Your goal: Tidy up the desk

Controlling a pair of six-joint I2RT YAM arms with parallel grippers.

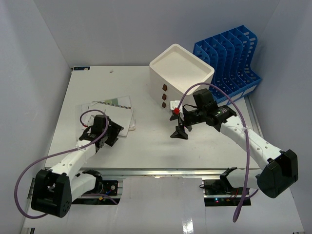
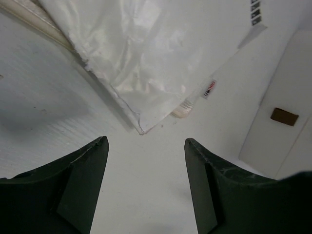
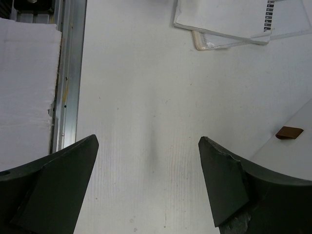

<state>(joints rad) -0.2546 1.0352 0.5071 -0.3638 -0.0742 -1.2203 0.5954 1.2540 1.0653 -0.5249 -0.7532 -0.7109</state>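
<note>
The desk point(image 1: 146, 146) is a wide white tabletop with a metal rail point(image 3: 68, 73) along its front edge. A loose stack of papers and booklets point(image 1: 113, 108) lies on its left half. My left gripper point(image 1: 118, 130) sits low at the stack's near right corner. In the left wrist view it point(image 2: 146, 141) is open, with only bare desk between the jaws and the corner of a white booklet just ahead. My right gripper point(image 1: 179, 135) hangs over the middle of the desk, open point(image 3: 148, 139) and holding nothing.
A white three-drawer box point(image 1: 180, 73) with brown handles point(image 3: 288, 132) stands at the back centre. A blue slotted file rack point(image 1: 229, 58) is to its right. A small white item point(image 1: 175, 112) lies at the box's front, beside my right wrist.
</note>
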